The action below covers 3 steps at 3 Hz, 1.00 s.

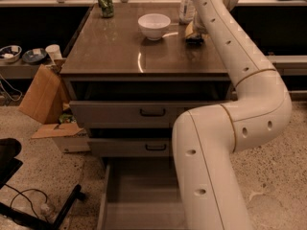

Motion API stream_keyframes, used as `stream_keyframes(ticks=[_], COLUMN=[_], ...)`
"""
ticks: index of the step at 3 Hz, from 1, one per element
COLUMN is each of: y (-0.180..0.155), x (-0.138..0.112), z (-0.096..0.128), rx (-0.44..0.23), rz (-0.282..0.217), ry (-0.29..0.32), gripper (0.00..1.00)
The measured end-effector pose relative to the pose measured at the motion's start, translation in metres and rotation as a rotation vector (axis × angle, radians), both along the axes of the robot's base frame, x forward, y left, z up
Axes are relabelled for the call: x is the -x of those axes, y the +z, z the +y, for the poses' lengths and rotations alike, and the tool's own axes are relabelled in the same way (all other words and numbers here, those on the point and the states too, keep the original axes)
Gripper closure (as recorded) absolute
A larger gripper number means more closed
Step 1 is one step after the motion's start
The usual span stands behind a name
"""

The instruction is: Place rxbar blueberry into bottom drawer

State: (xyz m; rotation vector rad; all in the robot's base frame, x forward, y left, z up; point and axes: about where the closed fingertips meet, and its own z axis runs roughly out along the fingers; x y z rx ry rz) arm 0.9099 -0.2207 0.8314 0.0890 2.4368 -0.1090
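My gripper (193,32) is at the back right of the countertop (120,51), low over the surface and mostly hidden behind my white arm (240,80). A small dark flat thing, which looks like the rxbar blueberry (194,40), lies on the counter right under the gripper. I cannot tell whether it is held. The bottom drawer (139,200) is pulled out at the foot of the cabinet, and the grey floor that shows is bare. My arm covers its right part.
A white bowl (154,26) stands left of the gripper, a pale bottle (186,6) behind it and a green can (105,1) at the back left. The two upper drawers (152,112) are slightly out. A cardboard box (45,97) and a chair base (29,200) are on the left.
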Motion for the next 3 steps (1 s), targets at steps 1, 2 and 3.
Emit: stream_keyframes(ticks=[1, 2, 3], y=[0.024, 0.084, 0.121], x=[0.003, 0.025, 0.069], z=[-0.005, -0.028, -0.058], rx=[0.054, 0.114, 0.146], rz=[-0.023, -0.067, -0.029], ry=[0.031, 0.079, 0.121], gripper=[1.0, 1.0, 1.0])
